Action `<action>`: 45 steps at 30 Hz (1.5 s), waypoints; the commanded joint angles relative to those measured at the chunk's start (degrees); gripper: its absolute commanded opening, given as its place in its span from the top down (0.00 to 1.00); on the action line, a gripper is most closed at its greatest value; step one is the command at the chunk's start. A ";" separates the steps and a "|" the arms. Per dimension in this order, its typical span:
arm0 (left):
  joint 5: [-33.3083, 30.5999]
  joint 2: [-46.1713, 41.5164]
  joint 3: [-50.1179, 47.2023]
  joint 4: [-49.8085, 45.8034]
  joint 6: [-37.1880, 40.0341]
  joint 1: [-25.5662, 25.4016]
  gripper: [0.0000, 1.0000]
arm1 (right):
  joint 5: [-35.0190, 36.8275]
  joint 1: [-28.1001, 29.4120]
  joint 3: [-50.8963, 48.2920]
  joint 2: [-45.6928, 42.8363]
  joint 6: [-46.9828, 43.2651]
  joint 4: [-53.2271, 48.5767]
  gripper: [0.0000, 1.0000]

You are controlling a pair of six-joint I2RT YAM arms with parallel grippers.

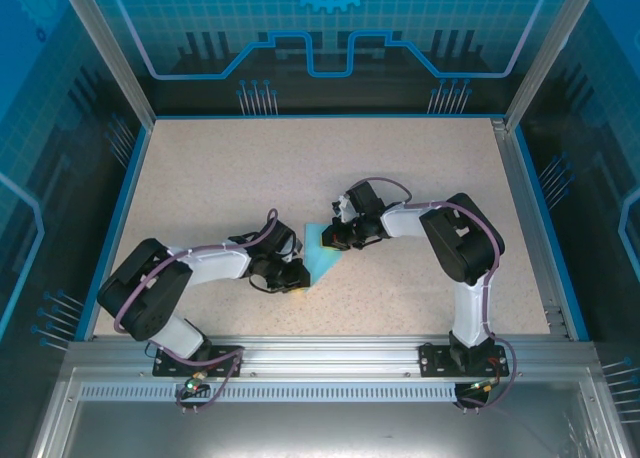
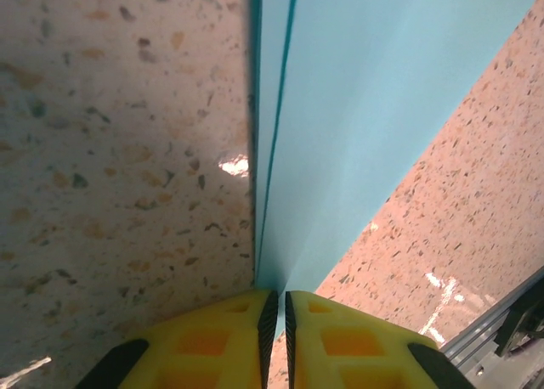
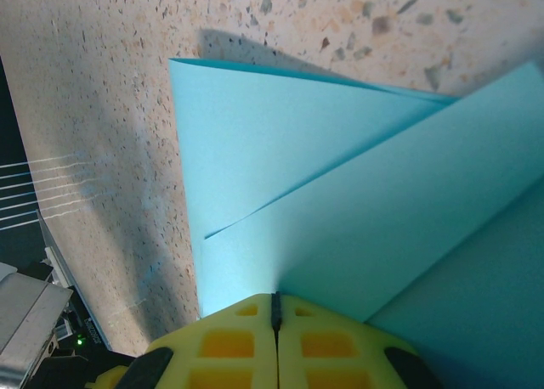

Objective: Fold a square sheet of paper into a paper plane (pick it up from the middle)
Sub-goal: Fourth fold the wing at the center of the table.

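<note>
Top external: both pincers (low, converging) on paper (image 1: 322,254).

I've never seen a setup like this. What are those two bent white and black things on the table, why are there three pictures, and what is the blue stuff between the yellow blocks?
Those are two robot arms bolted to the near edge of a speckled table. One picture looks down from above. The other two come from small cameras on each arm's wrist, so the yellow blocks are that arm's own fingers. The blue stuff is a partly folded sheet of paper lying between the arms. The left gripper is partly open at one edge of it, and the right gripper is closed on another edge, where folded layers overlap. They are folding it into a paper plane.
</note>
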 commanded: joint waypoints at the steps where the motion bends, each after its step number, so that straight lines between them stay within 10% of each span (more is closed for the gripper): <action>1: 0.84 0.65 -3.13 -15.45 1.71 -1.40 0.83 | 8.00 -0.10 -2.14 4.92 -0.31 -6.71 0.94; 19: -0.36 -14.39 -1.22 -9.27 -4.47 0.83 0.76 | 7.35 0.05 -1.43 4.88 -0.27 -6.63 0.93; 45: -5.53 10.58 7.04 2.54 -7.00 1.23 0.97 | 3.79 0.17 2.03 -1.14 0.35 -5.45 0.92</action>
